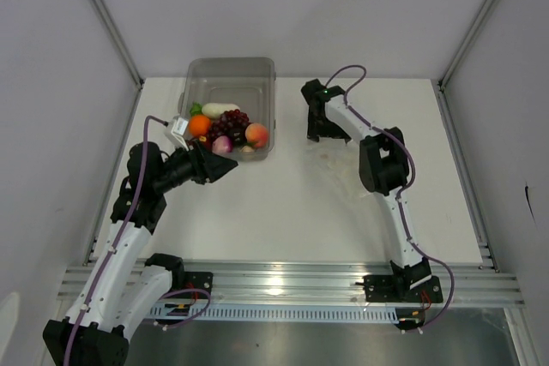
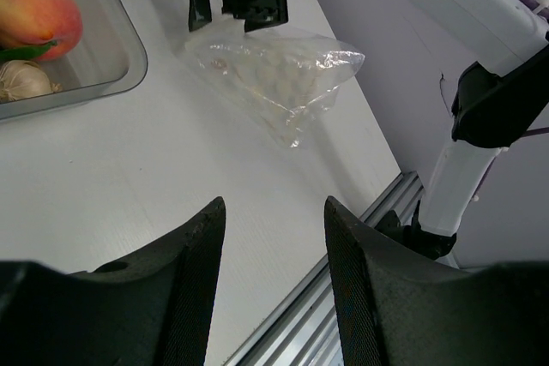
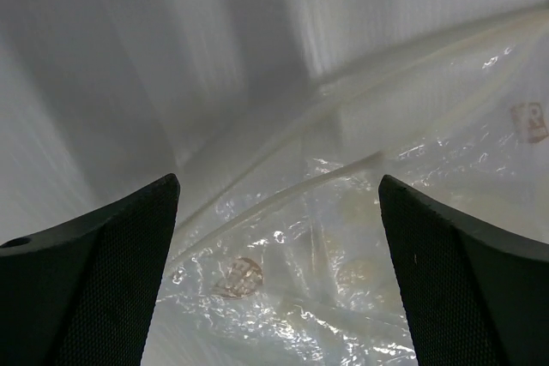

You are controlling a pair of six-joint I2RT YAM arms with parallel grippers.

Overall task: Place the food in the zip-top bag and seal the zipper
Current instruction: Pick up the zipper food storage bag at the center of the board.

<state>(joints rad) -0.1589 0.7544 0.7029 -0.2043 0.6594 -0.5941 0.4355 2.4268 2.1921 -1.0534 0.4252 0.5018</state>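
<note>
Plainly, almost nothing is done yet. The right tool [image 3: 279, 186] hangs with its jaws spread wide and empty just over the zip-top bag [image 2: 283, 75], which lies flat on the worktop [image 1: 300, 203] to the right of the bin [image 1: 230, 62]; whether it touches the plastic I cannot tell. The left tool [image 2: 274, 212], likewise open and holding nothing, sits by the bin's near corner. All the food [image 1: 227, 126] lies in the bin. What remains, I judge: opening the bag, loading every piece, then closing it.
</note>
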